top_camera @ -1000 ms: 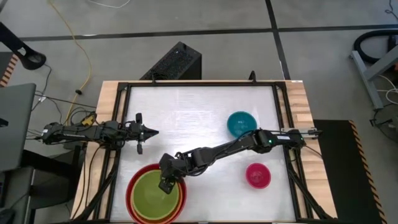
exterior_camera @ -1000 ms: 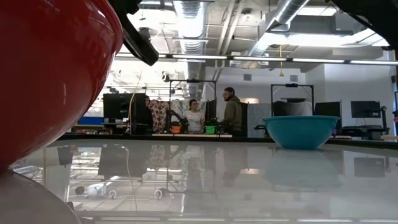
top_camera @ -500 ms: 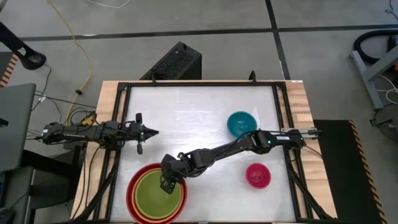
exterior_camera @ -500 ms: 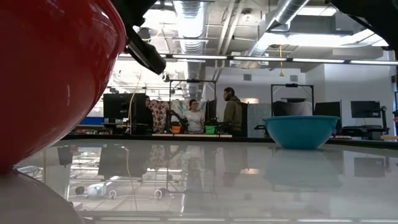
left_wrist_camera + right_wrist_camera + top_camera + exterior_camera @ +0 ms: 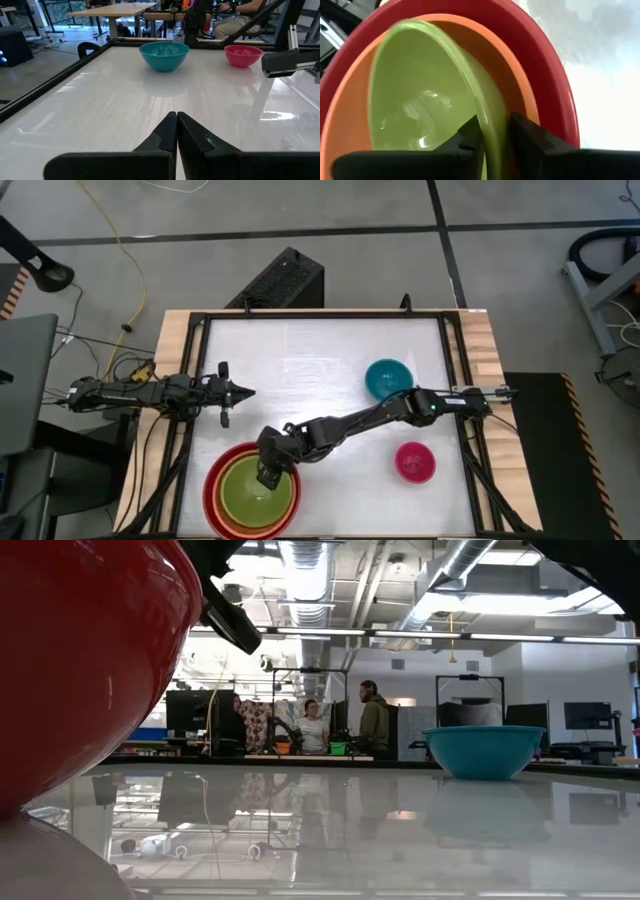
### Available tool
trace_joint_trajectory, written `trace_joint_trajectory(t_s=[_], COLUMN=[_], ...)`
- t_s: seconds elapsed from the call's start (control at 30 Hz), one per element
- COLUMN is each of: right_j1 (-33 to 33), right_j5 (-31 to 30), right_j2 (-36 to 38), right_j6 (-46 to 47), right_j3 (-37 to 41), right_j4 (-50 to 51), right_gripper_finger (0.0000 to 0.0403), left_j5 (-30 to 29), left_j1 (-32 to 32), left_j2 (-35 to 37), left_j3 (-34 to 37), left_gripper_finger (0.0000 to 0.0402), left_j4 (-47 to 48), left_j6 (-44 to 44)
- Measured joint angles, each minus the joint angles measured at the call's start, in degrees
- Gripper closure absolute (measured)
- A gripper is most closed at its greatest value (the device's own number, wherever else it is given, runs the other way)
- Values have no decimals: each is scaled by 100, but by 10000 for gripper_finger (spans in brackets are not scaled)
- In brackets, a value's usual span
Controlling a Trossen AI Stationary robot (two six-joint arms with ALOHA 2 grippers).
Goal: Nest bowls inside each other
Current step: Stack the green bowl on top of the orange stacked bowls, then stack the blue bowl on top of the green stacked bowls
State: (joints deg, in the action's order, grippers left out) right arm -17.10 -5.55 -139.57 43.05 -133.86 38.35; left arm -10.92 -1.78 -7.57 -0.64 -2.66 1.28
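The lime green bowl [image 5: 252,494] sits inside the orange bowl [image 5: 226,478], which sits in the red bowl [image 5: 210,488] at the table's near left. My right gripper [image 5: 268,474] reaches down over their far rim, open, one finger inside the green bowl's rim [image 5: 487,117] and one outside. The teal bowl [image 5: 387,378] and the pink bowl [image 5: 414,461] stand apart on the table's right half. My left gripper [image 5: 248,391] waits shut at the left edge, pointing level. My right gripper stands astride the green bowl's far rim [image 5: 492,132], slanting down from the far right. A strip of the orange bowl shows between the rim and the outer finger [image 5: 525,135]. Whether the inner finger [image 5: 470,137] still touches the rim, I cannot tell.
The red bowl [image 5: 80,660] fills the low view's left. The teal bowl [image 5: 164,53] and the pink bowl [image 5: 243,54] stand on the white table [image 5: 310,360], which a black frame edges. People sit in the room far behind.
My right gripper has opened while staying in place over the stack. The green bowl has dropped out of its hold and settled deeper into the orange bowl.
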Motion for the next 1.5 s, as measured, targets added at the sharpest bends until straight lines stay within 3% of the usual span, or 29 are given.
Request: trace_joint_trajectory(t_s=[0.33,0.57,0.77,0.9,0.97,1.07,1.17,1.33,1.5], right_j1=[125,222,322,497,620,857,1164,1839,2476], right_j5=[230,-72,-1076,-1790,-2048,-1757,-1832,-1868,-1435], right_j2=[278,857,1523,1795,1866,2292,2757,4034,5482], right_j6=[-159,-586,-593,137,435,258,550,1042,1591], right_j3=[-13,-90,-87,-87,15,664,1516,3780,5973], right_j4=[57,755,2937,4895,5189,4881,5165,4521,3292], right_gripper_finger=[193,189,204,213,217,222,224,222,214], left_j5=[2,0,2,2,4,2,4,6,4], left_j1=[-2,0,-2,-2,-2,-2,-2,-2,-2], left_j2=[0,4,-11,-37,-38,-37,-35,-33,-33], left_j3=[0,-1,-1,-2,-1,0,-1,-2,-2], left_gripper_finger=[401,401,401,401,401,401,401,401,401], left_j4=[0,0,-1,0,0,0,0,0,0], left_j6=[-2,-1,0,0,-1,0,-1,0,-1])
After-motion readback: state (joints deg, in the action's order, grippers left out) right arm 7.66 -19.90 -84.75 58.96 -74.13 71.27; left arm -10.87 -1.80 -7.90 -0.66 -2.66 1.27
